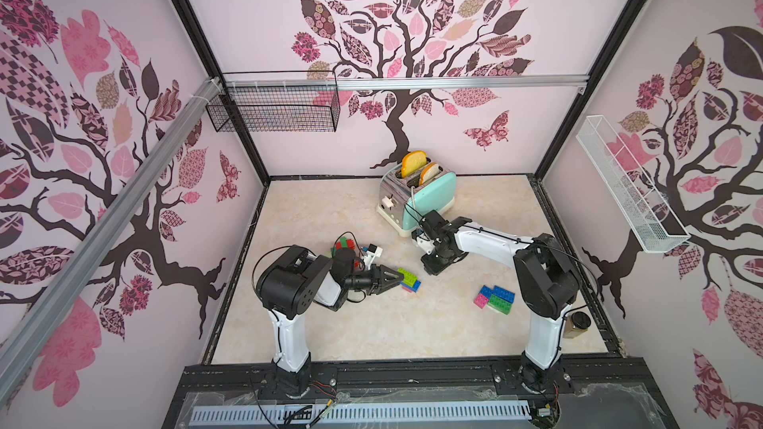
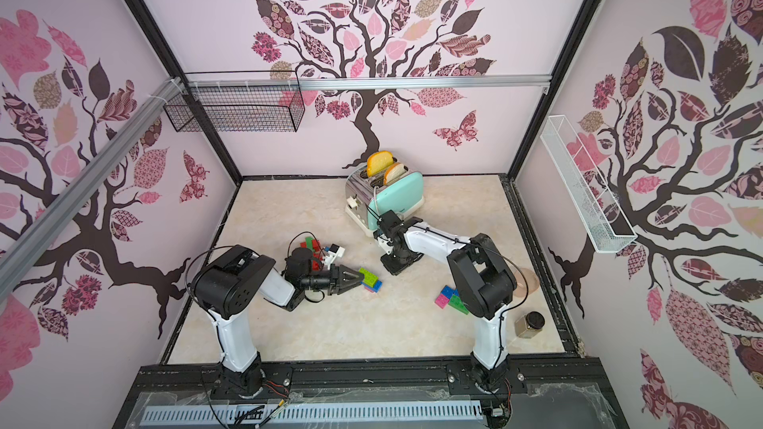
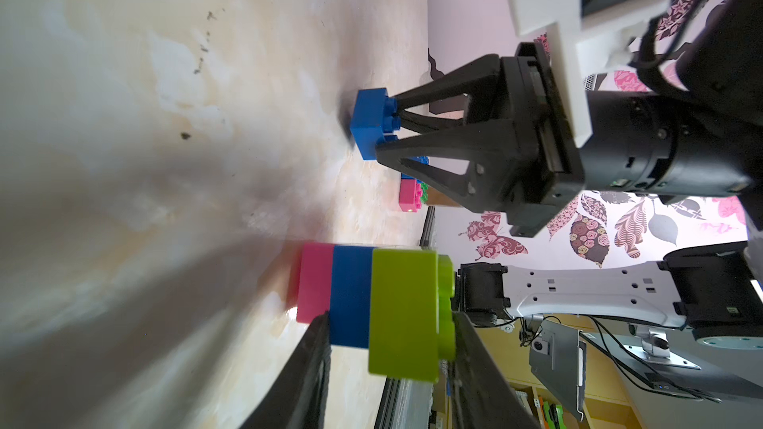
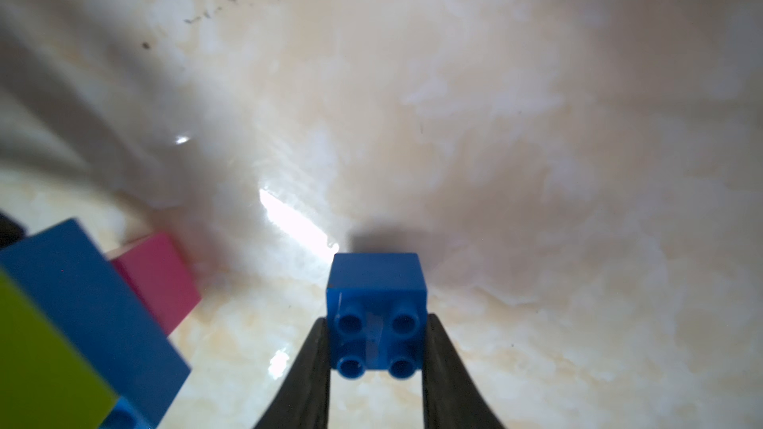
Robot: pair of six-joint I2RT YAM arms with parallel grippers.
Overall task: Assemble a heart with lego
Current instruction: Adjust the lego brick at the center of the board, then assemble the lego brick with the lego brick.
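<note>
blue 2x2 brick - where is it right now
In the right wrist view the blue 2x2 brick sits clamped in the right gripper, low at the tabletop, in front of the toaster and beside the pink-blue-lime stack.

Left pincer to right pincer: stack, blue brick, narrow gap.
Beyond right pincer: toaster, near.
Behind left pincer: brick pile.
Pincers' base side: open floor.

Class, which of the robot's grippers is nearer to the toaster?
Right. The right gripper, shut on a blue 2x2 brick, stands just in front of the toaster. The left gripper, holding a lime-blue-pink brick stack, is farther off, toward the robot's left side.
</note>
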